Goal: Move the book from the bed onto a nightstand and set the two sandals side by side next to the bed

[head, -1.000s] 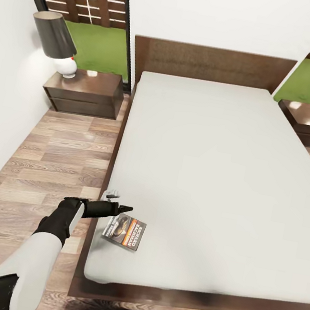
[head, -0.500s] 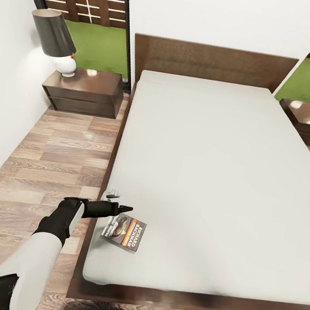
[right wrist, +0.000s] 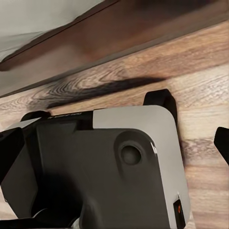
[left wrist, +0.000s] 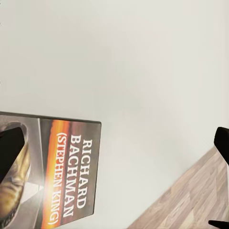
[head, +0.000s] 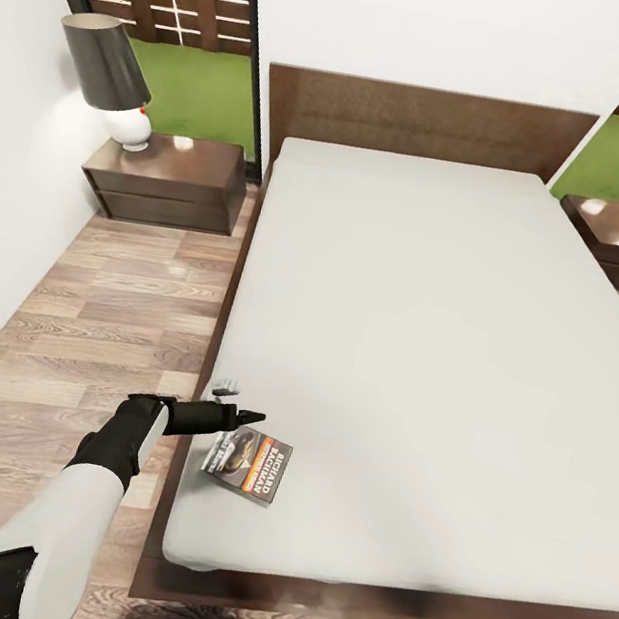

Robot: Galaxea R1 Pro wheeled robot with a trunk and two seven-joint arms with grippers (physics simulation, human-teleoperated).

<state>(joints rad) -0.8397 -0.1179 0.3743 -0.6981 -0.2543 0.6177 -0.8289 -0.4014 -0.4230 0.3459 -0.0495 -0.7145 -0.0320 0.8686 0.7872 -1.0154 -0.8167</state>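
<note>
Your left pincer (head: 237, 404) hangs over the near left corner of the bed (head: 424, 350), reaching in from the floor side across the mattress edge. Its fingers are spread: in the head view one pale tip sits farther from you and the dark one (head: 252, 414) nearer, with a clear gap between them, and in the left wrist view the two dark tips (left wrist: 10, 149) stand at opposite borders of the picture with nothing pinched between them.

The book (head: 248, 463) lies flat on the mattress just beside the pincer, on your near side of it and a little past the tips toward the middle of the bed. You cannot tell from these views whether the lower finger touches the cover; it looks just above it. The book's long axis runs roughly across the bed's width, slightly skewed, and its cover faces up. In the left wrist view the lettering "RICHARD BACHMAN" on the book (left wrist: 52, 171) runs across that long axis, and one fingertip overlaps the cover's corner.

The nightstand (head: 165, 179) with a lamp (head: 112, 77) stands well beyond the pincer, by the headboard on the same side of the bed.

Your right pincer (right wrist: 114, 143) looks down at the robot's grey base (right wrist: 109, 167) over the wood floor (right wrist: 200, 90); its tips sit at the picture's borders, spread apart.
</note>
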